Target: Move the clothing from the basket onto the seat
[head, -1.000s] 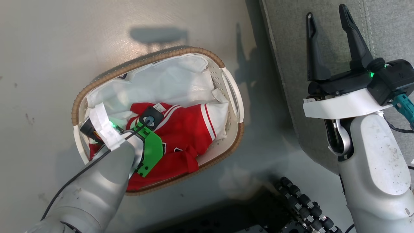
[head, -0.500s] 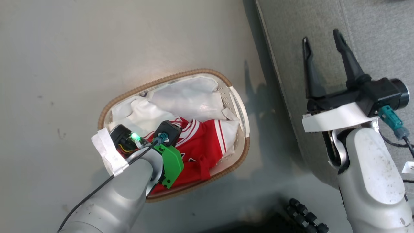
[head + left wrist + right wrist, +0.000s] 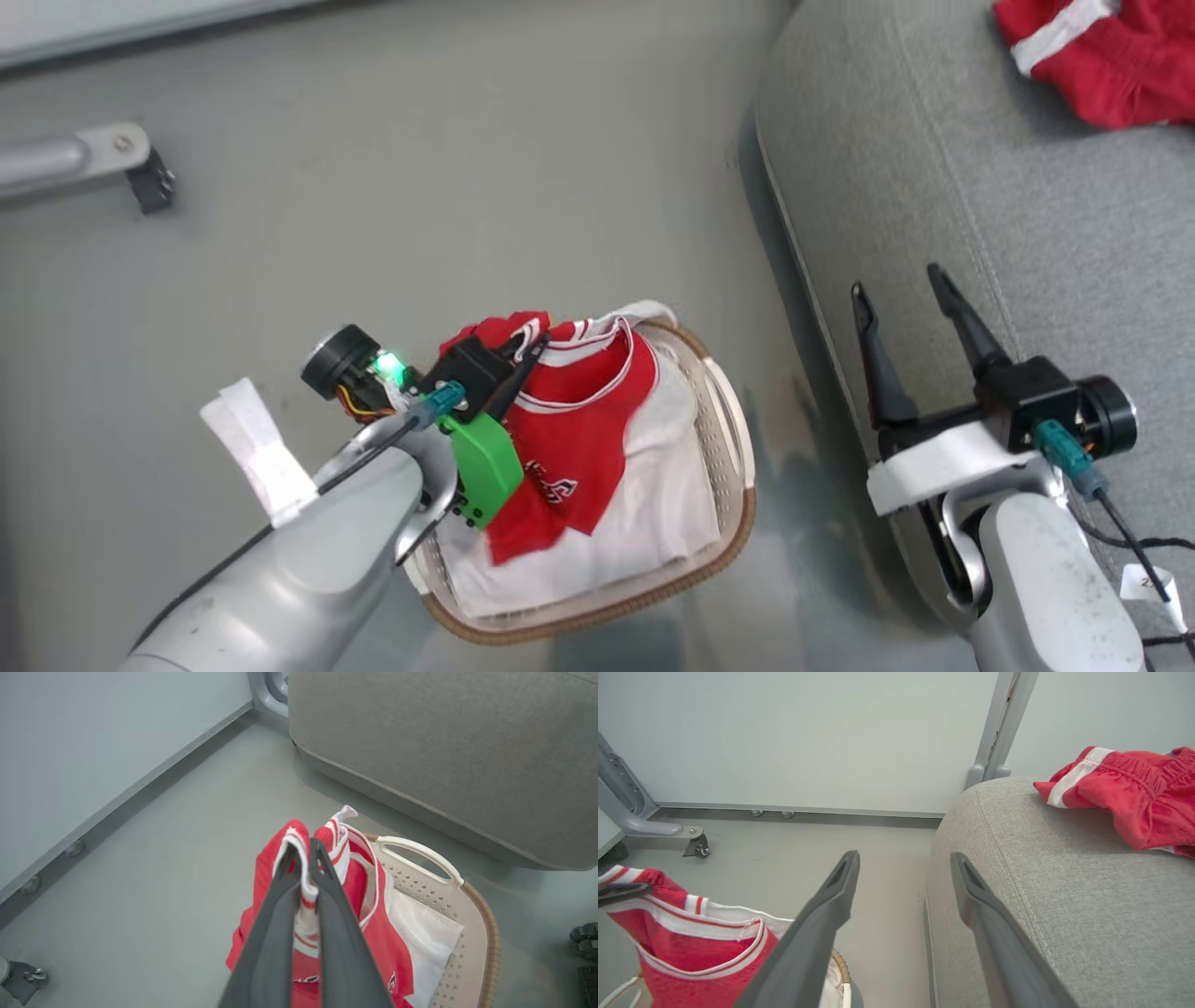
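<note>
My left gripper [image 3: 534,347] [image 3: 303,851] is shut on the white-trimmed edge of a red jersey [image 3: 569,429] [image 3: 364,914] [image 3: 686,956] and holds it up above the basket [image 3: 728,467] [image 3: 472,914]. The jersey hangs down with white lettering near its bottom. The white liner [image 3: 653,523] lies in the basket under it. A second red garment with a white stripe [image 3: 1102,56] [image 3: 1125,788] lies on the grey seat [image 3: 980,187] [image 3: 1064,896]. My right gripper [image 3: 896,285] [image 3: 903,858] stands open and empty at the seat's left edge.
The basket stands on the grey floor just left of the seat. A metal frame leg with a caster [image 3: 140,168] [image 3: 693,842] is at the far left by the wall. A grey post [image 3: 999,728] rises behind the seat.
My left gripper has risen out of the basket with the red jersey in it. The head camera has tilted up, bringing the far floor and the garment on the seat into view.
</note>
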